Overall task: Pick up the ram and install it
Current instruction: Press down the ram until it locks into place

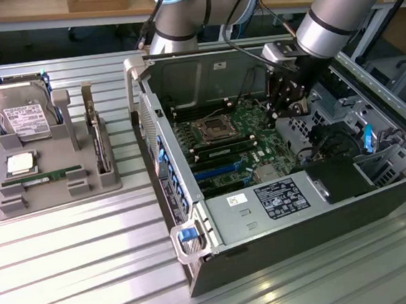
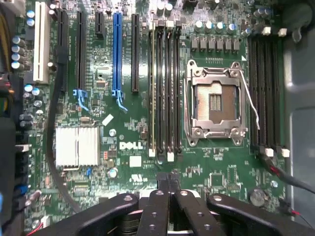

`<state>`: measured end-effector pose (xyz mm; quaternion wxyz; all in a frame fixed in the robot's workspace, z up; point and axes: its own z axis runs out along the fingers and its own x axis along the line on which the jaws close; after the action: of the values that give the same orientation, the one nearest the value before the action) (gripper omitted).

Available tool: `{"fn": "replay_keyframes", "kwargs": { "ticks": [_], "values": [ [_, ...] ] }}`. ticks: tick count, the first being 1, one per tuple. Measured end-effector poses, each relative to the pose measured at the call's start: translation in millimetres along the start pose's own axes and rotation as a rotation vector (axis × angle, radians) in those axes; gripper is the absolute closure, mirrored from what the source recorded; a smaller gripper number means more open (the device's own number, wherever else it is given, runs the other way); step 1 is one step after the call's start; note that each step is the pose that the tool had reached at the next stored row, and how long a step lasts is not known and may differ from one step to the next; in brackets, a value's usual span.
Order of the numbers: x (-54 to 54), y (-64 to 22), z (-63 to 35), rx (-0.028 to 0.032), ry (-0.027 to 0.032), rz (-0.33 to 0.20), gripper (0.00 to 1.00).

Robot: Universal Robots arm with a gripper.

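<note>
One ram (image 1: 37,180), a thin green stick, lies flat in the grey tray (image 1: 10,206) at the exterior view's left. Well away from it, my gripper (image 1: 283,113) hangs inside the open computer case (image 1: 267,218), just above the green motherboard (image 1: 246,148). Seen from the wrist, the gripper (image 2: 169,179) is shut with its black fingers (image 2: 158,206) pressed together and nothing between them. It points at the board below the memory slots (image 2: 165,88). The outermost of those slots appears to hold a thin stick (image 2: 152,88) standing edge-on, next to the empty processor socket (image 2: 215,105).
The tray also carries a silver hard drive (image 1: 19,112) standing upright and a square processor chip (image 1: 21,164). Inside the case are a power supply box (image 1: 265,203), drive cage (image 1: 375,150), cables and a heatsink (image 2: 77,146). The case walls surround the arm.
</note>
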<state>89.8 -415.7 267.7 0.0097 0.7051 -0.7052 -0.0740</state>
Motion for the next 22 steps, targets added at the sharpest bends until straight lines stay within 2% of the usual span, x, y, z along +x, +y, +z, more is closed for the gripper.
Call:
{"fn": "replay_keyframes", "kwargs": {
  "ticks": [1,2,3,10,11,12,14,17,22],
  "values": [
    [-1.1,0.9,-12.0,0.0000,-0.0008,0.000,0.90],
    [-1.7,1.7,-18.7,0.0000,-0.0042,0.000,0.90],
    [-1.7,1.8,-19.3,0.0000,-0.0065,-0.001,0.90],
    [-1.7,1.8,-19.4,0.0000,-0.0064,-0.001,0.90],
    [-1.8,1.7,-19.5,0.0013,-0.0079,0.013,0.90],
    [-1.8,1.7,-19.4,0.0064,-0.0143,0.067,0.90],
    [-1.8,1.7,-19.3,0.0127,-0.0222,0.134,0.90],
    [-1.7,1.6,-19.1,0.0222,-0.0286,0.230,0.90],
    [-1.7,1.0,-18.5,0.0339,-0.0233,0.334,0.90]
  ]
}}
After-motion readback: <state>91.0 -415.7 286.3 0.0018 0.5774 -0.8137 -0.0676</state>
